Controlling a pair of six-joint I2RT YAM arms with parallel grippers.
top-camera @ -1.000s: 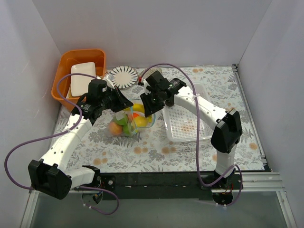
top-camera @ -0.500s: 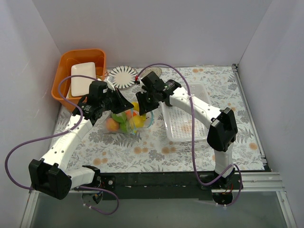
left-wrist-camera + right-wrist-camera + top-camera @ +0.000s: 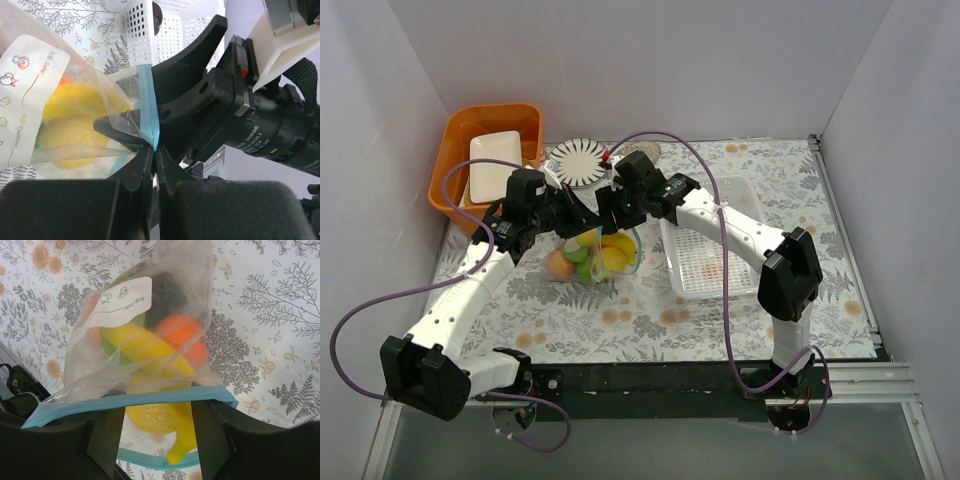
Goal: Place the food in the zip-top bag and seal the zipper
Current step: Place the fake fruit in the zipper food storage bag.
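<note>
The clear zip-top bag [image 3: 592, 257] hangs between my two grippers, holding the food [image 3: 605, 260]. In the right wrist view I see a banana [image 3: 150, 347], a lemon [image 3: 157, 417], an orange [image 3: 182, 335], a green fruit [image 3: 112, 340] and dark grapes [image 3: 162, 287]. My left gripper [image 3: 154, 149] is shut on the end of the light blue zipper [image 3: 148, 107]. My right gripper [image 3: 157, 412] is open. One zipper [image 3: 135, 400] strip lies across its fingertips, the other runs lower down, so the mouth gapes. From above, the left gripper [image 3: 578, 215] and right gripper [image 3: 607, 212] nearly touch.
A white lattice basket [image 3: 715, 262] lies right of the bag, under the right arm. An orange bin [image 3: 455, 190] holding a white tray stands at the back left, and a striped plate [image 3: 582, 160] sits behind the grippers. Walls close in the table's left, back and right.
My right gripper has slid left along the bag's mouth toward the left gripper, and its jaws have widened. The bag has shifted slightly left. The left gripper keeps its pinch.
</note>
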